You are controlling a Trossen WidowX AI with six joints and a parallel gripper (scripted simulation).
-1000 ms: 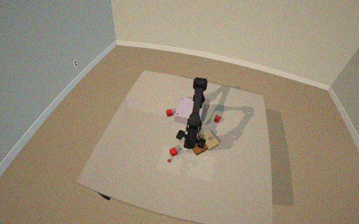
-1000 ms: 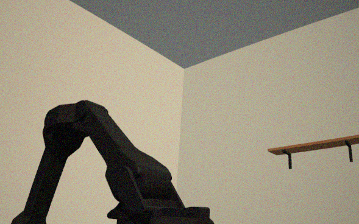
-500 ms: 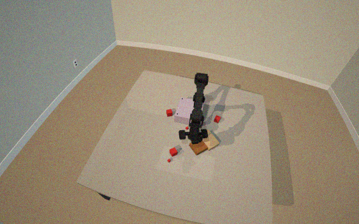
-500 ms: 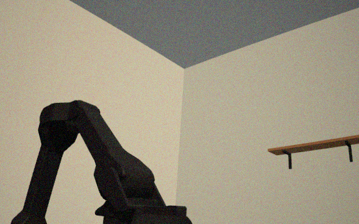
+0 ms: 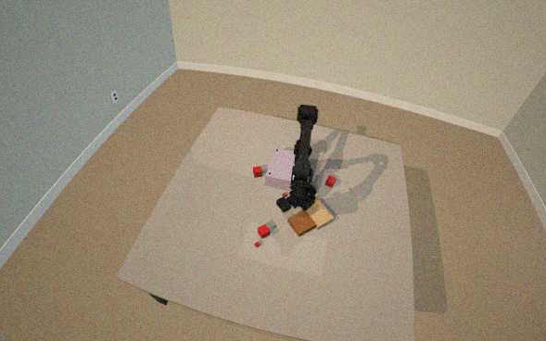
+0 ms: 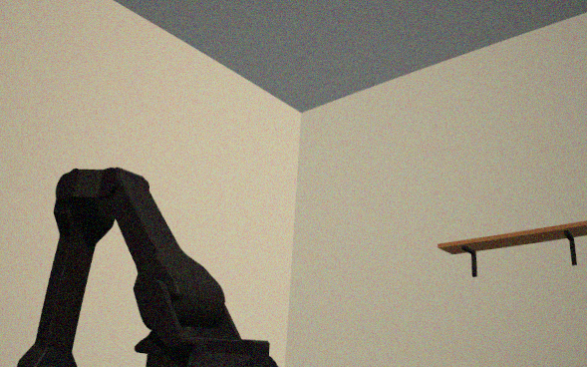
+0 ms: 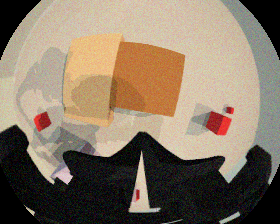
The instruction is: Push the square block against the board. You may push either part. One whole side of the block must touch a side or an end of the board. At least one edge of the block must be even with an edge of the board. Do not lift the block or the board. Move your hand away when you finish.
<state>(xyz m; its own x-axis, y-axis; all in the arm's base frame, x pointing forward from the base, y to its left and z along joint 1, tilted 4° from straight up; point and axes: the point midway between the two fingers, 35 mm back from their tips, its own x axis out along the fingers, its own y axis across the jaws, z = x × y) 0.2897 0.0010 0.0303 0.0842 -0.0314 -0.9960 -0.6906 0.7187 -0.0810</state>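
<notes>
The brown square block (image 5: pixel 301 222) (image 7: pixel 148 77) lies flat. One whole side lies along a long side of the thicker tan board (image 5: pixel 323 215) (image 7: pixel 91 75), with no clear gap. In the wrist view the board reaches slightly past the block at both ends. Its greater height makes it hard to tell whether any edges are even. My gripper (image 7: pixel 141 135) is shut and empty. It is beside the two pieces and appears raised clear of them. The arm (image 5: pixel 302 173) (image 6: pixel 168 259) hides the board's far corner in the top view.
A pink box (image 5: pixel 280 167) stands beside the arm. Red cubes stand left of the box (image 5: pixel 258 171), right of the arm (image 5: pixel 330 181) and left of the block (image 5: pixel 263 231). Small red cubes lie near the hand (image 5: pixel 285 195) and the front (image 5: pixel 257 244).
</notes>
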